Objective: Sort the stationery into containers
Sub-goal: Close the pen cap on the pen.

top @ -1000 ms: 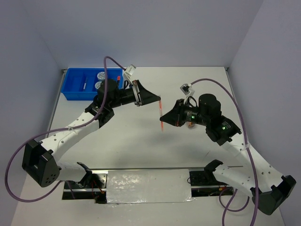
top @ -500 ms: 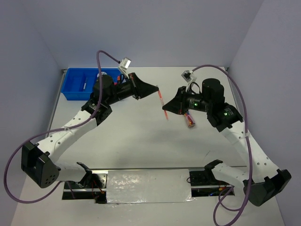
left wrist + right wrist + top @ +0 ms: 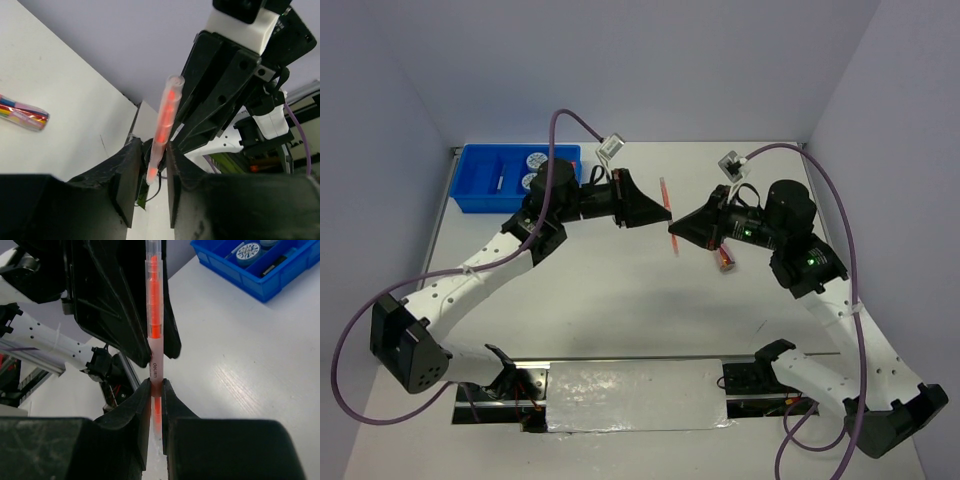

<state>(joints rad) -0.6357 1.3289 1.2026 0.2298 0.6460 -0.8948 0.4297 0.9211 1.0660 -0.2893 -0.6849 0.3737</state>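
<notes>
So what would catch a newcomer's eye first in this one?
The orange pen held in mid-air over the middle of the table, with both claws meeting at it. The right claw is clamped on it, while the left claw has a finger on either side, though whether it grips is unclear. Next comes the blue tray at the far left corner, with two discs inside.
</notes>
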